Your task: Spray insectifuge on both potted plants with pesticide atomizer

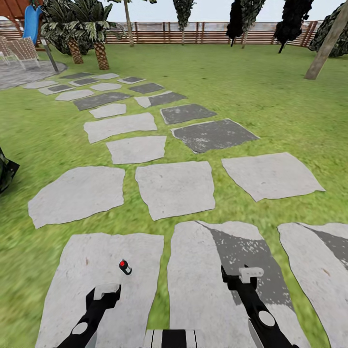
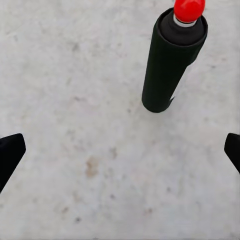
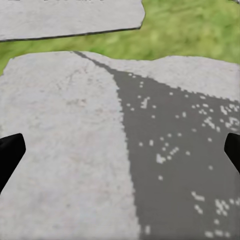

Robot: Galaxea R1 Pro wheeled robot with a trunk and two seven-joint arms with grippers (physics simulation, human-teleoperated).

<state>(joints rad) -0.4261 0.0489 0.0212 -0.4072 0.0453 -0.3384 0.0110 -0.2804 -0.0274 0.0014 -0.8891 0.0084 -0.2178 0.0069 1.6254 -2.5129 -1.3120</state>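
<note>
Two claws were seen at the bottom of the head view, each held low over a pale paving slab. At lower left, the left claw (image 1: 107, 292) was spread wide with nothing between its fingers; in the left wrist view its dark fingertips (image 2: 11, 152) were seen at the two side edges of the frame, far apart. At lower right, the right claw (image 1: 244, 276) was likewise spread wide and empty, its fingertips (image 3: 10, 152) being set at the frame edges over a slab half light, half dark grey.

Just beyond the left claw and slightly right of it, the pesticide atomizer (image 1: 125, 267) was seen on the slab (image 1: 87, 261), apart from the fingers. In the left wrist view the atomizer (image 2: 170, 65) was shown as a slim black bottle with a red top, resting on the speckled stone at the upper right of that frame, outside the span of the fingers.

Farther up the head view, more stepping stones (image 1: 176, 188) were laid across the green lawn (image 1: 270, 96), running toward the upper left. At the far upper left, palms (image 1: 92, 29), a blue slide (image 1: 31, 21) and a wicker seat (image 1: 19, 48) on grey paving were seen, and a wooden fence (image 1: 208, 31) was stretched along the top edge behind dark trees (image 1: 292, 19).
</note>
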